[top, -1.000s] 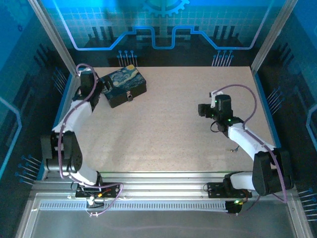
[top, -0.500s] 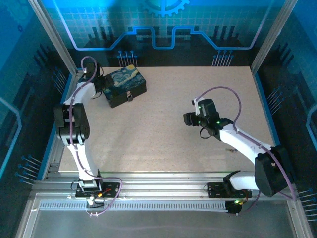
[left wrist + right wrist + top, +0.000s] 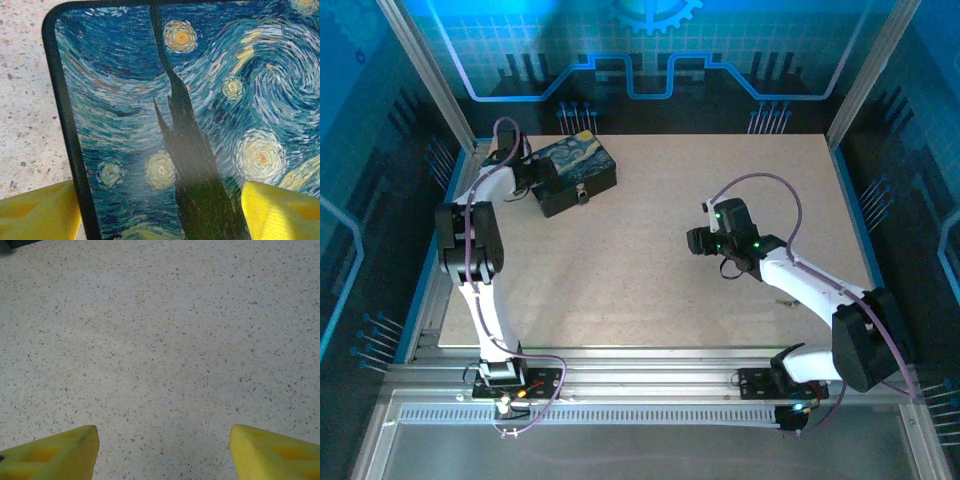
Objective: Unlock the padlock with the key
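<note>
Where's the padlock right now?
In the top view, the padlock sits at the near face of the painted box, at the far left of the table, just right of the left tool.

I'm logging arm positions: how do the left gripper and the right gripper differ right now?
The left gripper hangs over the lid edge of the painted box; the right gripper hangs over speckled tabletop. Seen from above, the left gripper is at the far left corner, the right gripper nearer mid-table. Both stand open, with yellow fingers.
</note>
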Robot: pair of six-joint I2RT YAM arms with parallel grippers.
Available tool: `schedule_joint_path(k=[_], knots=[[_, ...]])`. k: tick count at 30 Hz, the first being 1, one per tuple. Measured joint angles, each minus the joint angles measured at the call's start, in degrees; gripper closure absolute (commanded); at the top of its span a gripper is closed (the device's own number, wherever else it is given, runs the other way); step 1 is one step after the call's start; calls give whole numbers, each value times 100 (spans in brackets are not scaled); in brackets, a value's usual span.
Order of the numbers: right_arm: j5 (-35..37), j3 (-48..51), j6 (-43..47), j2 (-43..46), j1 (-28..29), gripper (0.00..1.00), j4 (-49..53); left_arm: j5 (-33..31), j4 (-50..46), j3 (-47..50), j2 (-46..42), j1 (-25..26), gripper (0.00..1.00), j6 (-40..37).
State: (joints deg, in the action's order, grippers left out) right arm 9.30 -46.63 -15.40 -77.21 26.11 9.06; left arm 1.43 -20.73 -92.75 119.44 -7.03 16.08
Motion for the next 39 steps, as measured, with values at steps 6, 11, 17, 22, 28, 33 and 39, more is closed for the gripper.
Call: schedule_joint_path(k=[6,11,17,22,28,33,39], knots=[[-59,0,-28,-7,13,30,7,205,-4,2,0,96,22,-560],[-61,-2,-28,-7,13,29,76,240,2,2,0,402,22,-990],[-101,-81,-118,-9,-31,30,221,280,2,0,0,800,22,-1311],[-212,-98,-297,-11,-380,30,470,293,-2,2,0,1043,23,-1322],[-461,-98,-485,-11,-1141,30,789,297,-52,28,-33,1263,23,-1119],[-601,-98,-573,15,-1759,30,1143,317,-107,138,-105,1384,23,-728],[-791,-98,-699,267,-2533,30,1591,431,-44,481,-319,1600,23,-240]])
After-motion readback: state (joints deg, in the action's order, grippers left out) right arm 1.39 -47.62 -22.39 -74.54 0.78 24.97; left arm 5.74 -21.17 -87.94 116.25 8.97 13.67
